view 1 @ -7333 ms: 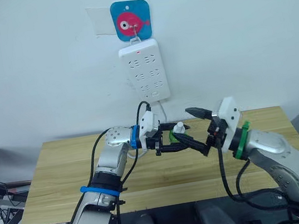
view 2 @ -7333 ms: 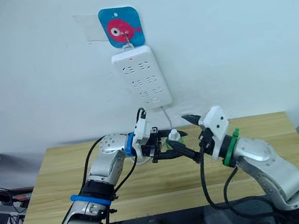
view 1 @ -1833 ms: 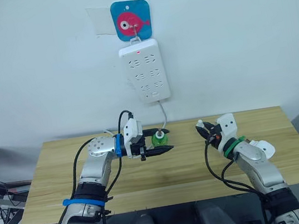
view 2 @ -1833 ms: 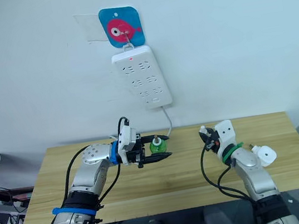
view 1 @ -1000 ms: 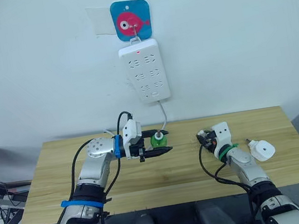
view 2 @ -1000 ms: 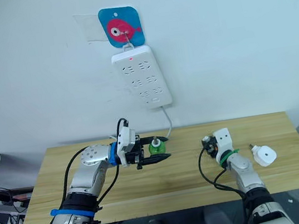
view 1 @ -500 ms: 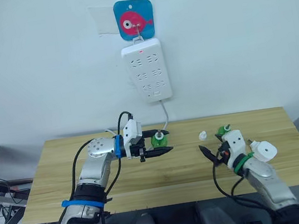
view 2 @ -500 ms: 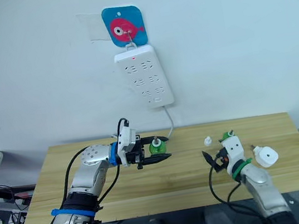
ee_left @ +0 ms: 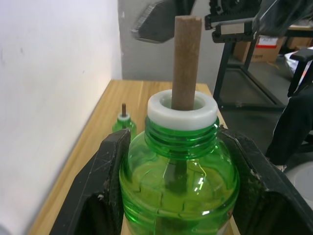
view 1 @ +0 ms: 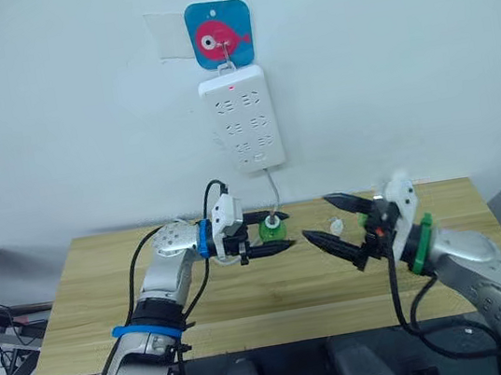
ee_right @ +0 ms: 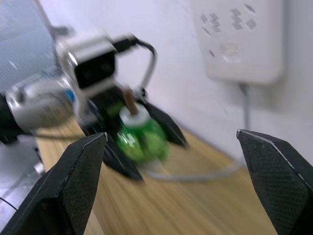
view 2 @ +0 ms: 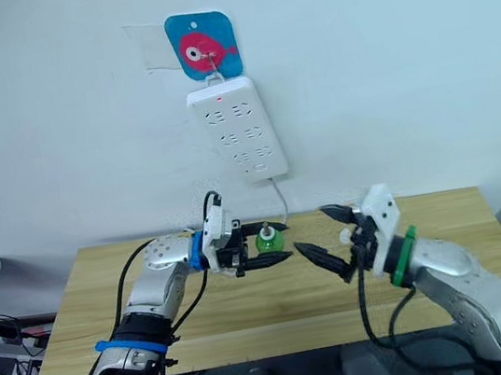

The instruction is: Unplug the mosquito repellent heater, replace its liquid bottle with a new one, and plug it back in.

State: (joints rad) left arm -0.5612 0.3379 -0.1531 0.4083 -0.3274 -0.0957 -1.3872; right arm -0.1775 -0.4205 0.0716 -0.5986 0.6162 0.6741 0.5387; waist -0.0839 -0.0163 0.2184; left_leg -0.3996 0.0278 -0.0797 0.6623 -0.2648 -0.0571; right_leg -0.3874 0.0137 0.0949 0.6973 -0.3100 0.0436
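Observation:
My left gripper (view 1: 280,233) is shut on a green liquid bottle (ee_left: 178,166) with a white collar and a brown wick, holding it upright above the table's back middle. The black fingers (ee_left: 98,196) press on both sides of the bottle. My right gripper (view 1: 316,217) hangs wide open in the air just right of that bottle, pointing at it, with nothing in it. A second small green bottle (ee_left: 123,123) with a wick stands on the table beyond. The mosquito repellent heater is out of view.
A tall white power strip (view 1: 242,118) hangs on the wall from a blue fish hook (view 1: 220,34), its cable dropping to the wooden table (view 1: 98,304). A small white cap (view 1: 337,226) lies on the table under my right gripper.
My right arm has risen off the table's right side and swung left toward the held bottle, its fingers spread wider. The left gripper and bottle have barely moved.

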